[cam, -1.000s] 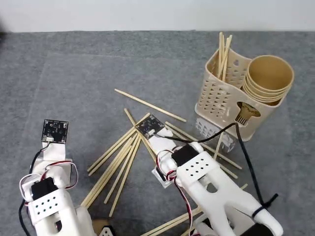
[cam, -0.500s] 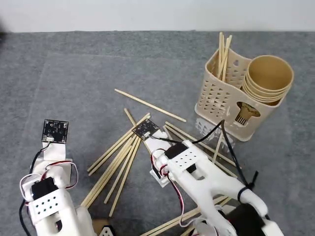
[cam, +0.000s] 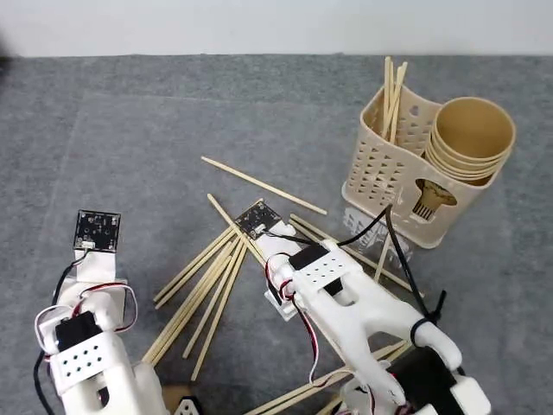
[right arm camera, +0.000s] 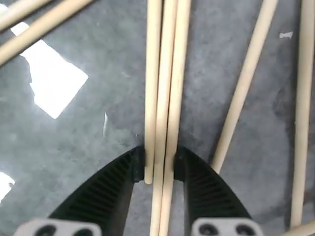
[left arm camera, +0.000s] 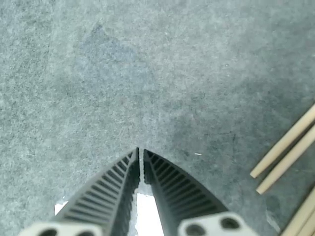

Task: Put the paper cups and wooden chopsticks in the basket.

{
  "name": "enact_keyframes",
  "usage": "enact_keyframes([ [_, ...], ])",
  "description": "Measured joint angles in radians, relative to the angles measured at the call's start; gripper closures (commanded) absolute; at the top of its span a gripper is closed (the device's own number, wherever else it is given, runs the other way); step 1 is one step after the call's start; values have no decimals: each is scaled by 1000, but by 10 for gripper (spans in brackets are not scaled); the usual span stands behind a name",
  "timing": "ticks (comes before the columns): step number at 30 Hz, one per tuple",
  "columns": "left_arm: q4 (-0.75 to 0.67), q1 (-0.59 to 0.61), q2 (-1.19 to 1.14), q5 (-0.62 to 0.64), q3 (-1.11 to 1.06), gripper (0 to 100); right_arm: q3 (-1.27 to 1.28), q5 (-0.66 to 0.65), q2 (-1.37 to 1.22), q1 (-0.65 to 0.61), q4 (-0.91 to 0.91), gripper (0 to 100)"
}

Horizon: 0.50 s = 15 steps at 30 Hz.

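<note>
Right wrist view: the right gripper [right arm camera: 158,160] clamps three wooden chopsticks [right arm camera: 165,73]; from above its arm [cam: 346,298] hides that grip. The left gripper [left arm camera: 141,153] is closed, empty.

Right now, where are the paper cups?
In the high view, the paper cups sit stacked inside the basket at the far right, beside upright chopsticks.

We take this for a robotics lab bench: a grey felt mat [cam: 130,147] as work surface and a bare white wall [cam: 259,26] behind.
</note>
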State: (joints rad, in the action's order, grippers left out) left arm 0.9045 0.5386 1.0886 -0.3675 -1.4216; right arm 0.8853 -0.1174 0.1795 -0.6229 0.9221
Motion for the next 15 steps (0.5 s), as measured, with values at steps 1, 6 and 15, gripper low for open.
enact_keyframes([
  [1,0,0,0,0,0,985,0,0,0,0,0,935],
  [6,0,0,0,0,0,985,0,0,0,0,0,990],
  [15,0,0,0,0,0,985,14,-26,23,0,0,991],
])
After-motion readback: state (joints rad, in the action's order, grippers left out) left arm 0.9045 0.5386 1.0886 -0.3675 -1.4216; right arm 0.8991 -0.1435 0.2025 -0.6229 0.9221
